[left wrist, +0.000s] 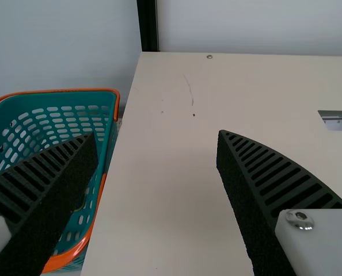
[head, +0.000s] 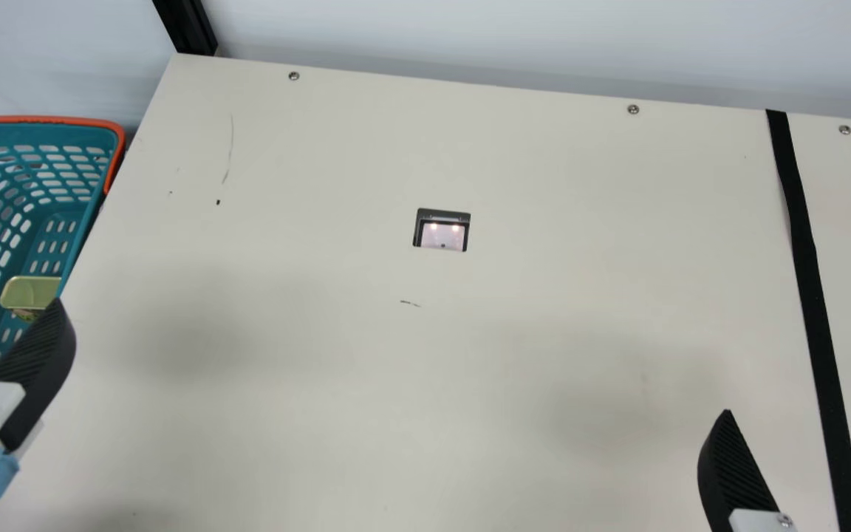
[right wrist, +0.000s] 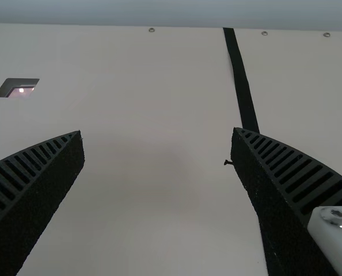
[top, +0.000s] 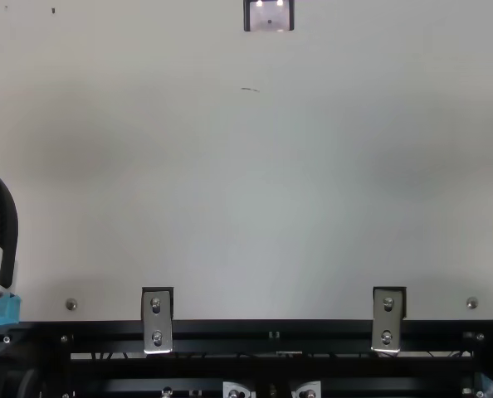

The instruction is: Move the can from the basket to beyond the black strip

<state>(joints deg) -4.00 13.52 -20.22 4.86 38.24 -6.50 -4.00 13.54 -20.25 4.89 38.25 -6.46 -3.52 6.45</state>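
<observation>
The main view crops the basket [head: 63,133], whose side partly hides the can [head: 29,292].

Off the left side of the bench [head: 307,185], inside the basket [head: 26,134], sits the can [head: 34,292], pale yellow-green, with a smooth, rounded-corner top and a darker, patterned side below; the basket wall nearest the bench hides part of it, so its full shape cannot be told. The basket stands upright just beside the bench's left edge, teal, its walls pierced by rows of oblong slots, its rim orange. The black strip [head: 814,288] lies flat toward the bench's right side, narrow and slightly slanted, running from the bench's far edge toward its near side.
</observation>
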